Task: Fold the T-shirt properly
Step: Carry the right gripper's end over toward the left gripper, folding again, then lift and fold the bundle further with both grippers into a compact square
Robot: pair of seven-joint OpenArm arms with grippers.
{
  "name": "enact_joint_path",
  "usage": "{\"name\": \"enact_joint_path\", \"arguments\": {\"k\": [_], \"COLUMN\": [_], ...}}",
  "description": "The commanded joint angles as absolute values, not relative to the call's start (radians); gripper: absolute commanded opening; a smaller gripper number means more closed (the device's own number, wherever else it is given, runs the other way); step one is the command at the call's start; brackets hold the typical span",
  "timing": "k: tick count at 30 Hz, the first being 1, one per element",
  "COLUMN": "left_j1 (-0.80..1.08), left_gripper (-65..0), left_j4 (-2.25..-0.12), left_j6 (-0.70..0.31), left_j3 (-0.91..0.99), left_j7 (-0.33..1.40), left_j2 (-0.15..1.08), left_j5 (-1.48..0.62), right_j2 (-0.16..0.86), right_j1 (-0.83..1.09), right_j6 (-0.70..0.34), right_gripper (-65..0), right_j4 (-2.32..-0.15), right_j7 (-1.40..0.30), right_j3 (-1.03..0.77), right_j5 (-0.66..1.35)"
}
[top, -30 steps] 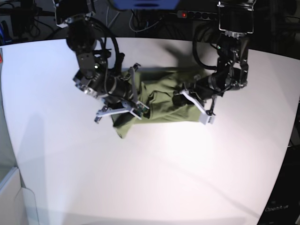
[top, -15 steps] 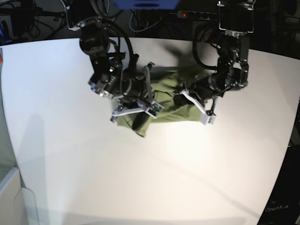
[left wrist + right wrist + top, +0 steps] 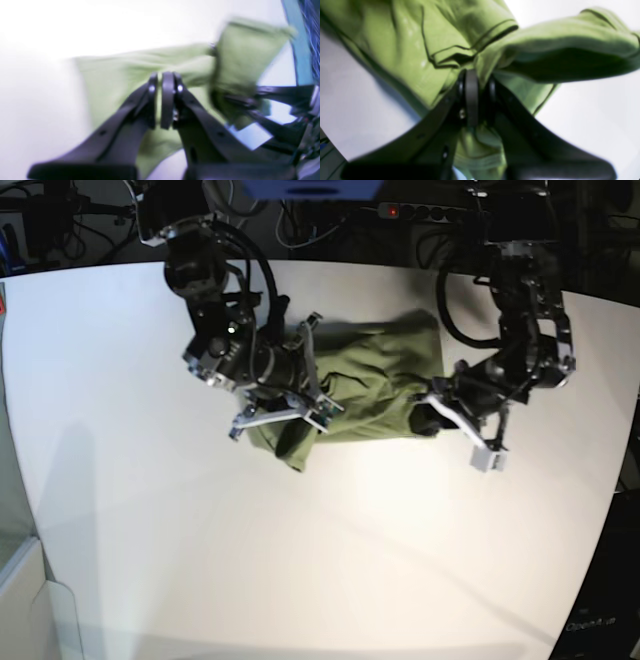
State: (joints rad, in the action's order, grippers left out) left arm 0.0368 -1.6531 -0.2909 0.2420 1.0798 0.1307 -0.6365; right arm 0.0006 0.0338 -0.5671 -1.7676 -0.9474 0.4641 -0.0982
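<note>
Base view lets me see the whole scene: the T-shirt point(image 3: 365, 385) lies bunched in a long lump on the white surface point(image 3: 150, 540), a bit up from the middle, toward 12 o'clock. My right tool point(image 3: 292, 402) is at the shirt's 9 o'clock end and my left tool point(image 3: 428, 418) is at its 3 o'clock end. From up here I cannot see how the tips sit on the cloth.

Right wrist view shows me that. The right tool point(image 3: 475, 82) is pinched tight on a fold of the T-shirt point(image 3: 425, 45), with green cloth squeezed between the tips. A hemmed edge lies above the tips, toward 12 o'clock, and a thick roll of cloth sticks out toward 2 o'clock.

Left wrist view is blurry. The left tool point(image 3: 163, 85) has its tips pressed together, and they sit right against the T-shirt point(image 3: 117, 72). I think it grips a thin bit of cloth. At 3 o'clock I can also see part of the other arm point(image 3: 282, 100) with cloth hanging on it.
</note>
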Motion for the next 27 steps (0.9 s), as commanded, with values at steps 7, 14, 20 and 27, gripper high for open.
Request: {"name": "enact_joint_path", "arguments": {"k": [7, 14, 20, 27], "left_j1": [0.059, 0.035, 0.028, 0.035], "left_gripper": [-62.4, -62.4, -62.4, -62.4], "left_j4": [-1.587, -1.512, -1.445, -1.443], "left_j6": [-0.3, -0.295, -0.292, -0.292], "left_j3": [0.361, 0.311, 0.305, 0.305], "left_j7": [1.115, 1.113, 1.058, 1.04], "left_j2": [0.188, 0.159, 0.156, 0.162], "left_j5": [-0.639, -0.639, -0.638, -0.638], "right_j2": [-0.005, -0.007, -0.01, -0.007], "right_j1": [0.007, 0.005, 0.013, 0.038], "right_j6": [-0.562, -0.562, -0.562, -0.562], "right_gripper": [-64.7, -64.7, -64.7, -64.7], "right_j4": [-1.79, -1.79, -1.844, -1.897], "right_j7": [-0.934, -0.934, -0.935, -0.931], "right_j3": [0.467, 0.467, 0.484, 0.556], "right_j5": [-0.091, -0.091, -0.091, -0.091]}}
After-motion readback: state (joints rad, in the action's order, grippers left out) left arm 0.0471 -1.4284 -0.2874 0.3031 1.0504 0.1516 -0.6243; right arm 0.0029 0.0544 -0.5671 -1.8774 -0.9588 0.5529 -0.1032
